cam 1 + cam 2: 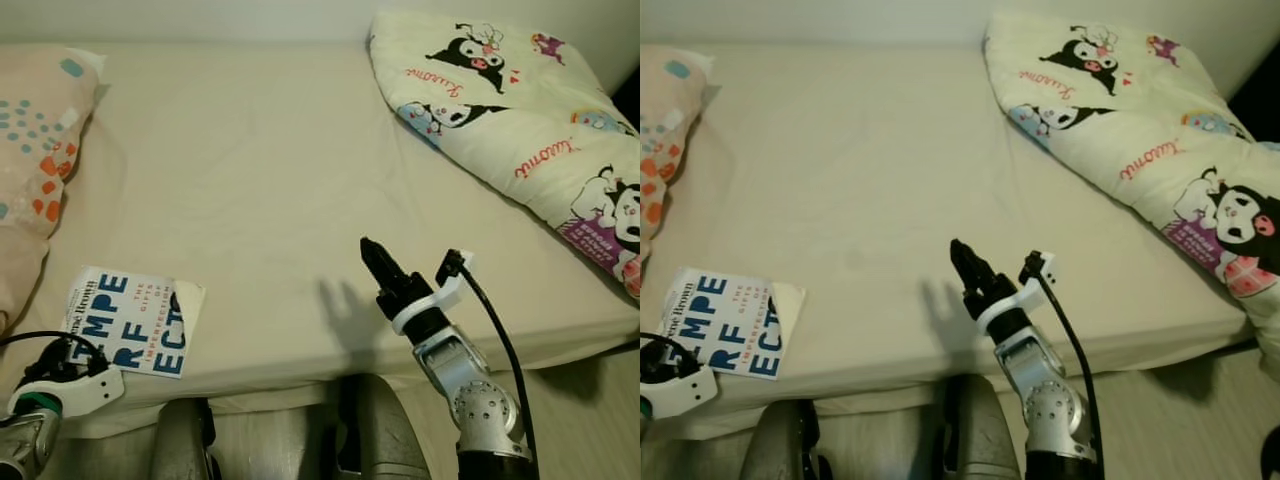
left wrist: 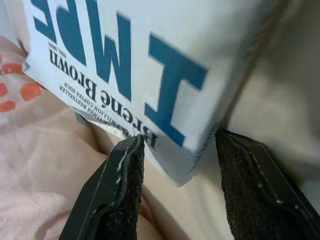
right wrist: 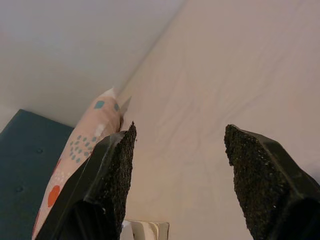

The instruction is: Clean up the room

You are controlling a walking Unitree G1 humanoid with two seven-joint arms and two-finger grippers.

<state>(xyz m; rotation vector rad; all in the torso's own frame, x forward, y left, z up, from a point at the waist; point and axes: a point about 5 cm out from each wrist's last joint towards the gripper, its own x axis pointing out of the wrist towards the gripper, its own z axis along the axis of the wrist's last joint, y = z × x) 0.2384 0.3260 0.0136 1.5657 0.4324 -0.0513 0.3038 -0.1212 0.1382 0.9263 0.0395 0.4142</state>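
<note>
The white paperback book with bold blue lettering (image 1: 128, 320) lies flat on the cream-sheeted bed (image 1: 280, 200), right at the near edge, at about 8 o'clock from the middle of the mattress. It sits just beside the peach pillow with orange and teal spots (image 1: 40, 150), which lies at 11 o'clock from it.

The left end effector (image 2: 175, 185) is by far the nearer one. In the left wrist view its two black fingers stand spread, with the book's near corner poking into the gap between them, not yet pinched. The book lies ahead and to the right of it, at 1 to 2 o'clock, its long side running roughly along the bed edge.

The right end effector (image 1: 372, 258) hovers over bare sheet, well apart from the book, which lies at 9 o'clock from it; its fingers are spread too, holding nothing. A cartoon-printed cream duvet (image 1: 510, 120) is bunched at 2 o'clock.

I'd judge the left arm takes the book, closing on that corner.
</note>
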